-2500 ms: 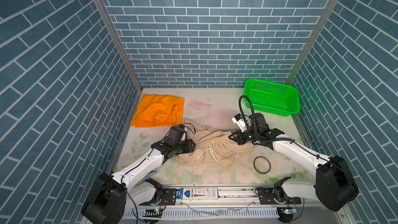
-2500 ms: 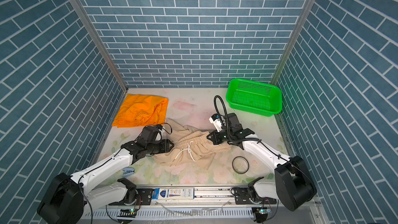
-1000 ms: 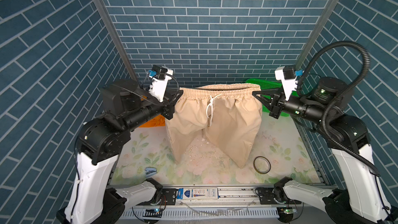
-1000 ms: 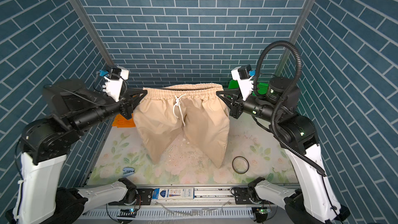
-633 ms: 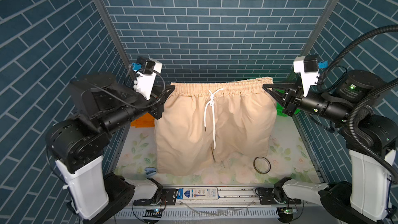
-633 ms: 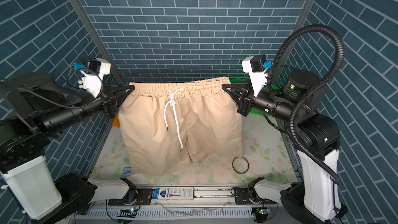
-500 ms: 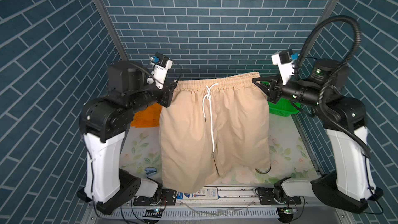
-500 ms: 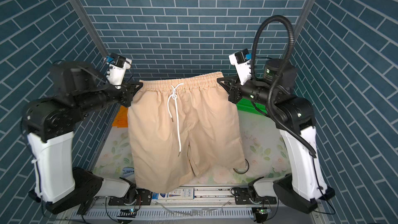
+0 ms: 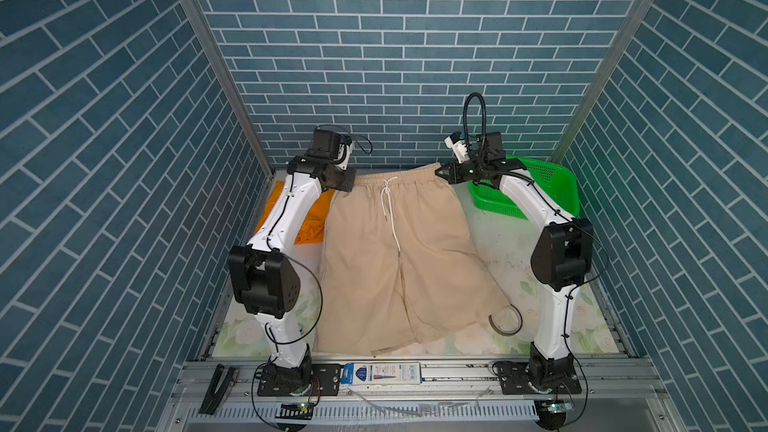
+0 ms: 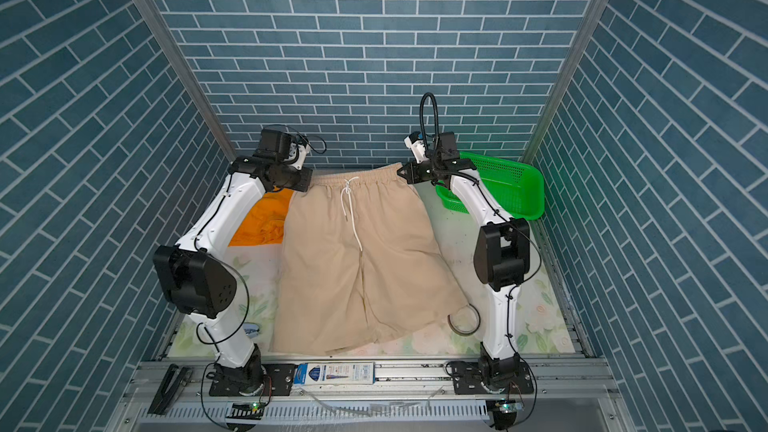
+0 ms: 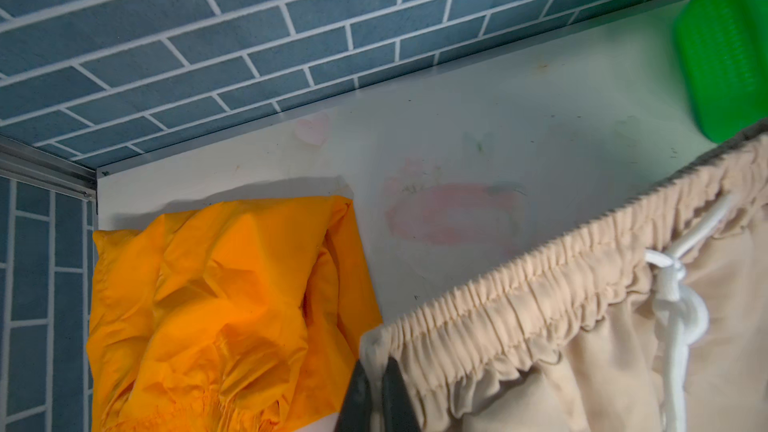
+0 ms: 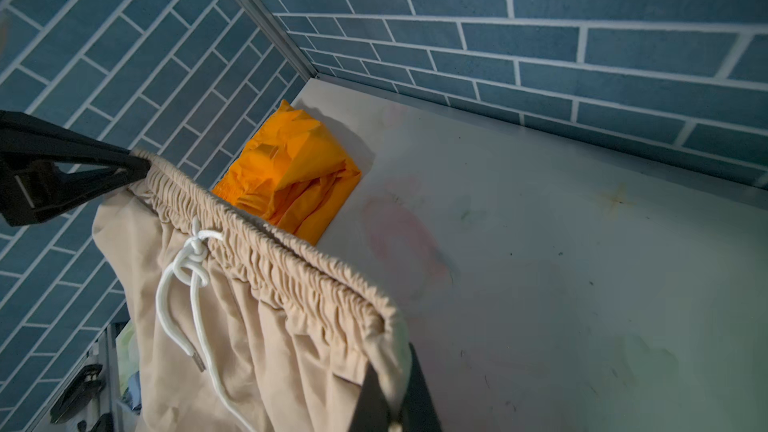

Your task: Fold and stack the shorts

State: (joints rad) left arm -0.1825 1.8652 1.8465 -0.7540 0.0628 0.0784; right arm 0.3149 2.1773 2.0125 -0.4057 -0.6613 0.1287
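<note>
Step in hand: You are laying the beige shorts [image 9: 395, 259] out flat ahead of the first fold, as judged from the spread cloth.
Left gripper [image 11: 376, 392]: Pressed together, pinching the left corner of the elastic waistband.
Right gripper [image 12: 392, 396]: Pressed together, pinching the right corner of the waistband.
Beige shorts: The waistband is stretched taut between both grippers, raised over the far half of the counter [image 9: 511, 251]. The legs drape toward you, with the hems at the near edge and the drawstring [image 9: 390, 209] facing up.
Orange shorts [image 11: 216, 305]: A crumpled bundle in the far-left corner, just beside the beige pair.
Next move: You should probably lower the waistband evenly until it rests flat, then let go. Keep it clear of the orange pair.
Counter: Pale and faintly floral, scuffed at the far end. A black ring [image 9: 505, 320] lies at the right hem, partly covered. A green basket [image 9: 540, 184] stands far right.
Room: Blue brick-pattern walls close the left, right and far sides.
</note>
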